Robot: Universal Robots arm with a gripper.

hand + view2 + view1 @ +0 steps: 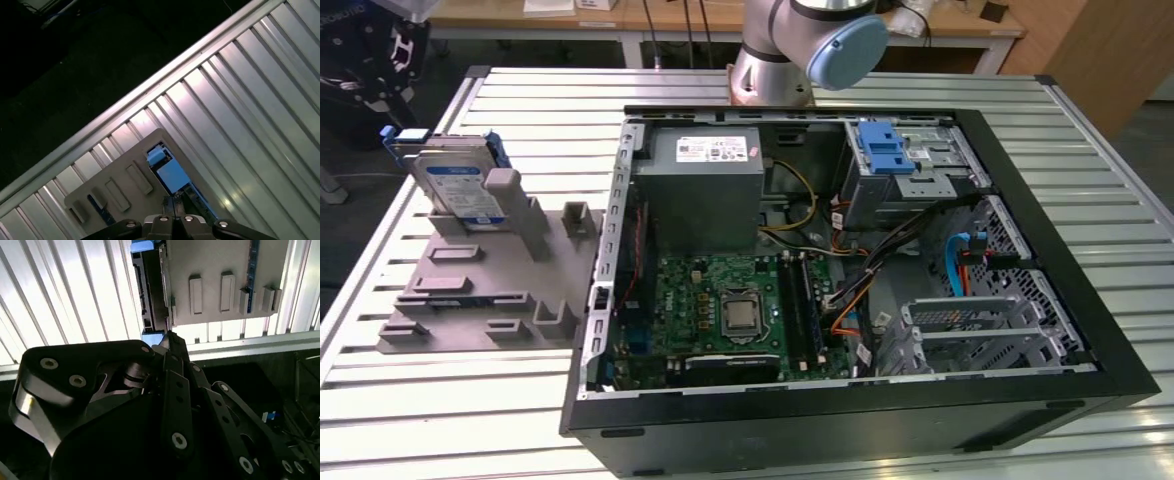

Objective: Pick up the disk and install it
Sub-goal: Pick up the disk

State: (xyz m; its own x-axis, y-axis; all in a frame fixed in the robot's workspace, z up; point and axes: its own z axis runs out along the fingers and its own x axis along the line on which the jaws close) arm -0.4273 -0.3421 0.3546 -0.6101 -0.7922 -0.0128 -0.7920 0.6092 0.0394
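Exterior view: disk (pixel 464 192) upright in grey holder (pixel 494 290) on worktop (pixel 454 420), upper left of frame, apart from open computer case (pixel 854 425). Not picked up, not installed. Claw (pixel 175 201), first wrist view: closed, empty, near disk.

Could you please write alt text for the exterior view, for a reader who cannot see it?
The disk stands on edge in a grey fixture on a slatted metal table, at the exterior view's left of an open computer case. The case shows its motherboard and grey power supply; the robot arm rises beyond it.
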